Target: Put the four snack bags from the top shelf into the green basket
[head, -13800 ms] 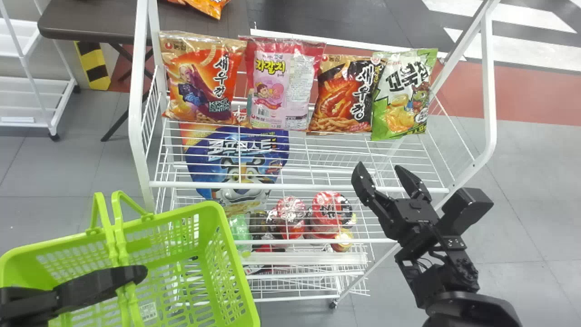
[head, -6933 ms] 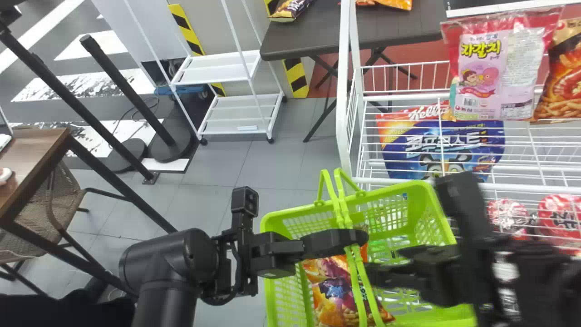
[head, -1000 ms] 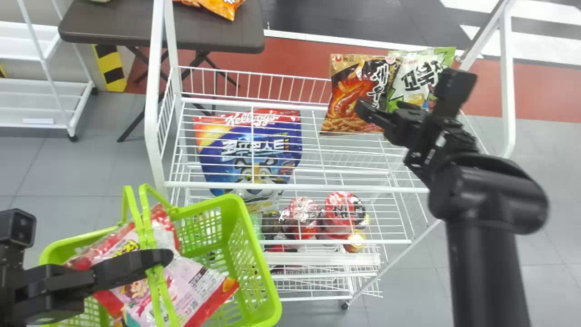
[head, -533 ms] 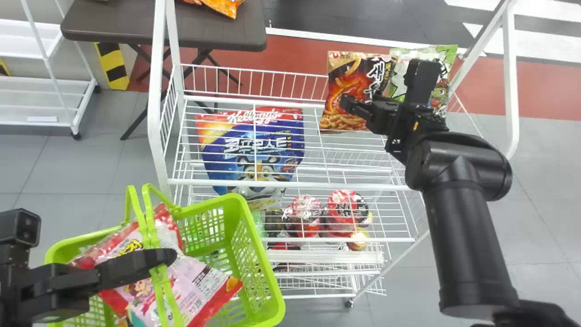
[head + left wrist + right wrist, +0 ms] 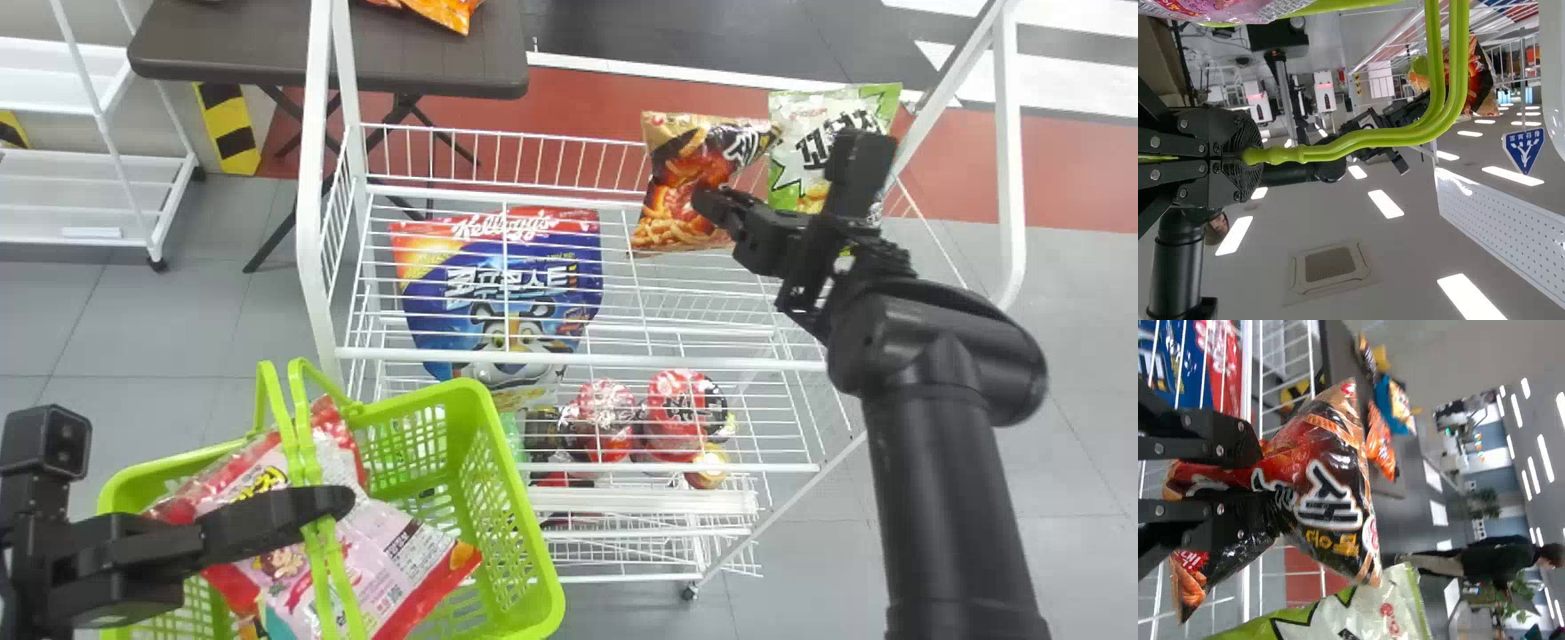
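From my head I look forward and down on the white rack [image 5: 667, 362]. My left wrist looks closely past the green handles [image 5: 1461, 47] to the ceiling [image 5: 1411, 260]; my right, closely at the orange-black snack bag [image 5: 1315, 470]. The head view shares both handles and bag.

Can't see all of the green-and-white snack bag [image 5: 796, 111] behind the right arm [image 5: 942, 356], or of the orange packet [image 5: 449, 12] and green basket [image 5: 531, 533], cut off by the head view's edges.

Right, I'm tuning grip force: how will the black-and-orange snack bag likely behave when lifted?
The black-and-orange snack bag is probably floppy, given how it creases where the right end effector pinches it. Its puffed end suggests it's light, and the shiny film might slip.
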You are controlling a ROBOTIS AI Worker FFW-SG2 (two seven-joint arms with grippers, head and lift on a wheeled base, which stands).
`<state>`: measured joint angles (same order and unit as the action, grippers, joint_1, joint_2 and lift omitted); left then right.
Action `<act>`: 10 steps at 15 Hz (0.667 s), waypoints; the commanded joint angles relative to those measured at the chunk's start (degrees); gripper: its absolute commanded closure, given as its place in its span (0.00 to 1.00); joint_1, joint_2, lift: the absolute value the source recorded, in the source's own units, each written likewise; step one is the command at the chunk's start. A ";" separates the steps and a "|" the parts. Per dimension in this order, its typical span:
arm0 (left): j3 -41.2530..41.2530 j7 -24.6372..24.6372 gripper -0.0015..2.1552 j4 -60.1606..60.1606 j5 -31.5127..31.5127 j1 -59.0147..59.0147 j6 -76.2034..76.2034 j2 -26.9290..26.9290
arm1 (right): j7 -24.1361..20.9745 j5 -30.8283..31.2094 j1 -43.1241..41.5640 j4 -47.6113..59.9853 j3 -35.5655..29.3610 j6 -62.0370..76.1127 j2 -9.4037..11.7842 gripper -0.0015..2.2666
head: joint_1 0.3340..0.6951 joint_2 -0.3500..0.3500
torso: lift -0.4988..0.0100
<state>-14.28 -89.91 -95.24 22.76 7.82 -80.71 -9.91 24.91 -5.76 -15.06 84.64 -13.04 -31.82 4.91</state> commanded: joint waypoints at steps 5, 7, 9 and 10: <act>0.04 -0.66 1.00 0.06 0.00 -0.35 -0.29 0.06 | 0.40 -10.94 14.80 31.47 -2.87 -24.39 0.01 0.99 | 1.00 0.26 | 0.98; 0.04 -0.66 1.00 0.06 0.00 -0.35 -0.29 0.06 | 0.40 -16.65 20.16 41.66 -4.72 -34.41 -0.07 0.99 | 1.00 0.27 | 0.98; 0.04 -0.66 1.00 0.15 0.00 -0.53 -0.11 0.15 | 0.40 -24.74 23.24 48.34 -7.26 -47.42 0.01 0.99 | 1.00 0.29 | 0.98; 0.04 -0.66 1.00 0.23 0.00 -0.62 -0.29 0.15 | 0.40 -28.78 24.56 50.89 -8.50 -53.39 -0.16 0.99 | 1.00 0.33 | 0.98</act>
<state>-14.24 -89.91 -95.09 22.76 7.30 -80.91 -9.78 25.31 -28.93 7.50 131.40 -19.85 -76.47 4.82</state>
